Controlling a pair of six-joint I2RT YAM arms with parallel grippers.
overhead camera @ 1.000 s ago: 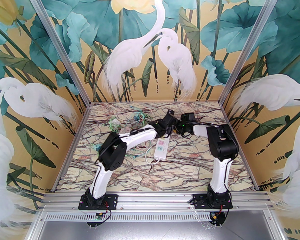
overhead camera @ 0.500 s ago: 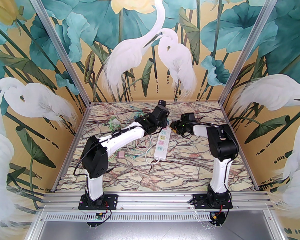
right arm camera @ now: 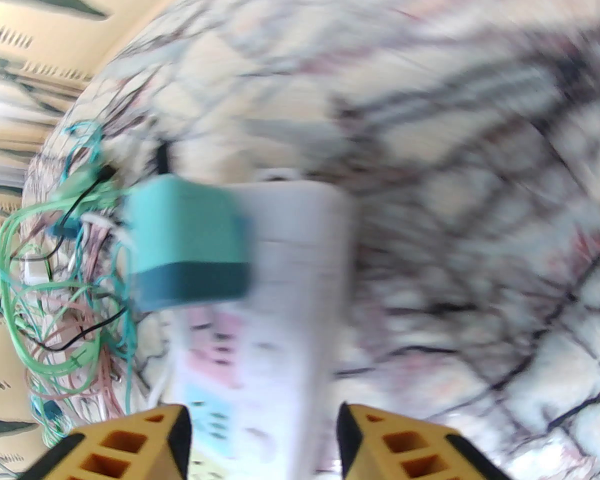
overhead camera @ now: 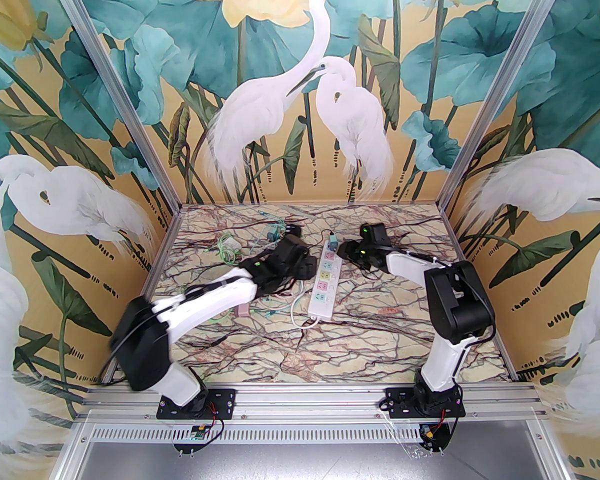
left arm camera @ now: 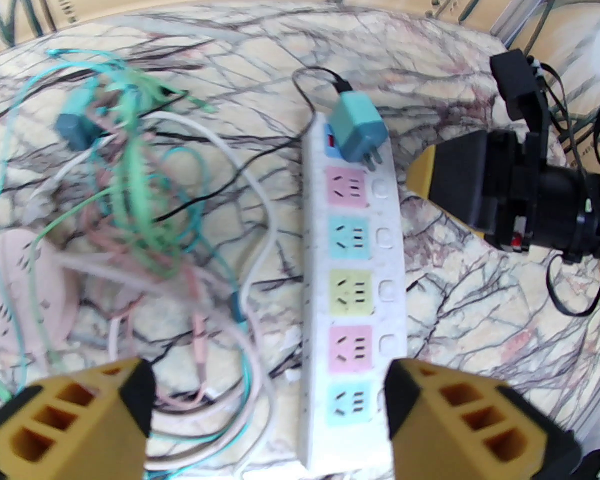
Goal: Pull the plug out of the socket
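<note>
Teal plug (left arm camera: 356, 127), upper centre, lies loose on the socket strip (left arm camera: 352, 318), prongs bared; likely light, rigid; take its flat sides; left gripper (left arm camera: 267, 398) wide, right gripper (right arm camera: 262, 438) half-spread, both empty.

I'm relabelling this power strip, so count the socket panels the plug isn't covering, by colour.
Pink socket panels: 2
Light blue socket panels: 2
Yellow-green socket panel: 1
Total: 5 uncovered panels on the power strip
</note>
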